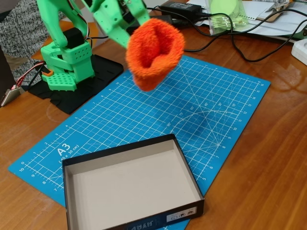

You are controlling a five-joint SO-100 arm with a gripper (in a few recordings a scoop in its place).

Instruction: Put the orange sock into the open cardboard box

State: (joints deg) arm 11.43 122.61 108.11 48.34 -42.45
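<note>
Aloft, the orange sock (154,51) hangs clamped in the tool (136,26), above the blue mat (201,103).

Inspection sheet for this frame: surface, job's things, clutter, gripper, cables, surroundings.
Surface: wooden table under a blue cutting mat.
Job's things: orange sock held in the air above the mat; open cardboard box empty, at the mat's near edge.
Clutter: papers at the far edge.
Gripper: green gripper shut on the sock.
Cables: black cables across the far table.
Surroundings: a person's patterned sleeve at the left.
</note>
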